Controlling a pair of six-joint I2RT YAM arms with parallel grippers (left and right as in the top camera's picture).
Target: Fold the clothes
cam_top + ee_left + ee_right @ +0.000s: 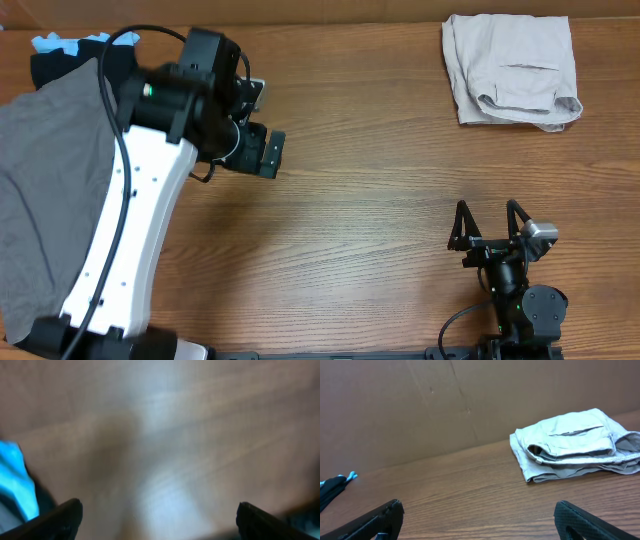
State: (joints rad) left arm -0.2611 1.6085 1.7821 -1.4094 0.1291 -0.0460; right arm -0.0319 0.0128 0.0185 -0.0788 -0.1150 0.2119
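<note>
The beige shorts (512,68) lie folded in a compact bundle at the table's far right; they also show in the right wrist view (575,445). My right gripper (490,222) (479,519) is open and empty near the front edge, well short of the shorts. My left gripper (262,125) (159,519) is open and empty over bare wood at the left-centre, far from the shorts. The left wrist view is blurred.
A grey garment (50,190) is spread over the table's left side. Black and light-blue garments (70,50) lie at the far left corner, seen also in the right wrist view (335,486). A brown cardboard wall (445,405) backs the table.
</note>
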